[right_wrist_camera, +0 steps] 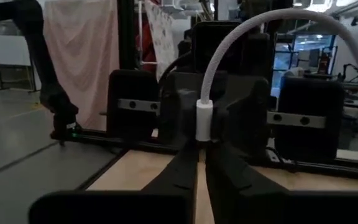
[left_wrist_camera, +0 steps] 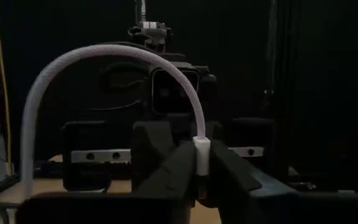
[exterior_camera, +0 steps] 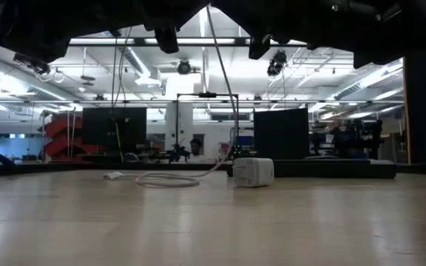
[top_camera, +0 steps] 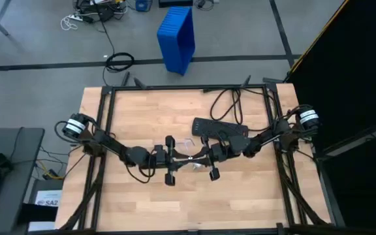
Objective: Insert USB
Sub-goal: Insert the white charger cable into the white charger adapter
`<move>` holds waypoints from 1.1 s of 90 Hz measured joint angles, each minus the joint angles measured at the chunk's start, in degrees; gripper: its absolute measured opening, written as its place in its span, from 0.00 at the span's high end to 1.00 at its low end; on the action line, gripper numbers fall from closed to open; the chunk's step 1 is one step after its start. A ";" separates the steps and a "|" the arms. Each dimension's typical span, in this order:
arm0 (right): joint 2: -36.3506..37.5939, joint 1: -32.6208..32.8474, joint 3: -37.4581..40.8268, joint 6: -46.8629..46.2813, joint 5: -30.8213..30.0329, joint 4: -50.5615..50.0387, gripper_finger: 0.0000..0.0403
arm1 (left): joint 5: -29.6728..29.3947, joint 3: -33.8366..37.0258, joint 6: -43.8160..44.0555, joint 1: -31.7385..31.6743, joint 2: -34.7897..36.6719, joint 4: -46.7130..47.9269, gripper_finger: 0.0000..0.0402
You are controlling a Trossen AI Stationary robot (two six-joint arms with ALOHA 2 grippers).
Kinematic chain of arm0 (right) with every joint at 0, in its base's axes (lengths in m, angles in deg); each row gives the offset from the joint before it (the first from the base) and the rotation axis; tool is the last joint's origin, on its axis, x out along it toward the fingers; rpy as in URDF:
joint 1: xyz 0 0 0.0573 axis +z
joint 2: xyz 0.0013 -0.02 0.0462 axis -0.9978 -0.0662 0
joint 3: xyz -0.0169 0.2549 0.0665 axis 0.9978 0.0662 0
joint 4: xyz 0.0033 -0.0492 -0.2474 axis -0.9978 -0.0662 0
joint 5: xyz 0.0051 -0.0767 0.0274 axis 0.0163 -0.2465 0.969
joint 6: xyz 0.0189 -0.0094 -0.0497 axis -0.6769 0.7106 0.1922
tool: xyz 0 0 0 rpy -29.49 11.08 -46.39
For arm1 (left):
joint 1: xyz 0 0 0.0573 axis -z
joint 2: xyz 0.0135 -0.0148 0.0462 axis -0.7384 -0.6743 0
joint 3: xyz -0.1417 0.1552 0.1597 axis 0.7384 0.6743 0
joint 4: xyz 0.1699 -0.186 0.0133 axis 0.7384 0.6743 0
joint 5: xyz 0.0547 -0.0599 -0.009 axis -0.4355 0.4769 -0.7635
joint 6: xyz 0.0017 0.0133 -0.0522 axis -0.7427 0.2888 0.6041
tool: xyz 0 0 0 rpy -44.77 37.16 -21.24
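My right gripper (right_wrist_camera: 199,163) pinches the white USB cable's (right_wrist_camera: 229,53) plug; my left gripper (left_wrist_camera: 199,177) clamps it too, both meeting mid-table (top_camera: 240,202) near the black power strip (top_camera: 220,126).

The USB (exterior_camera: 170,179), a thin white cable, loops on the table, rising to a plug (left_wrist_camera: 201,155) held upright.

Braided matt white USB (right_wrist_camera: 229,56) cable; pale smooth wood-plank table (top_camera: 240,202).

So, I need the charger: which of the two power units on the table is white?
The small cube beside the coiled cable; the long power strip behind it is black.
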State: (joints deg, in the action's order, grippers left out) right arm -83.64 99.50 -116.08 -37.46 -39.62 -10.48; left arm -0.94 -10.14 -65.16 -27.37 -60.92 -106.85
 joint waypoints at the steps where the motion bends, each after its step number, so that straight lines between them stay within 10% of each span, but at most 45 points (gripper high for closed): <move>1: 0.00 0.00 0.00 0.00 -0.01 -0.14 1.00 | -0.02 0.00 0.14 0.01 0.00 0.09 0.87; 42: 0.00 -0.17 0.00 -0.07 -0.81 -1.87 1.00 | -1.67 0.07 6.38 0.13 8.53 17.78 0.83; 99: 0.00 -0.55 0.00 -1.49 -0.88 -2.17 1.00 | -2.24 0.09 7.72 -0.98 8.54 18.10 0.83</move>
State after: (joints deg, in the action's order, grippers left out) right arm -83.64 98.96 -116.08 -38.95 -40.49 -12.65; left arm -3.18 -10.05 -57.44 -28.35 -52.37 -88.75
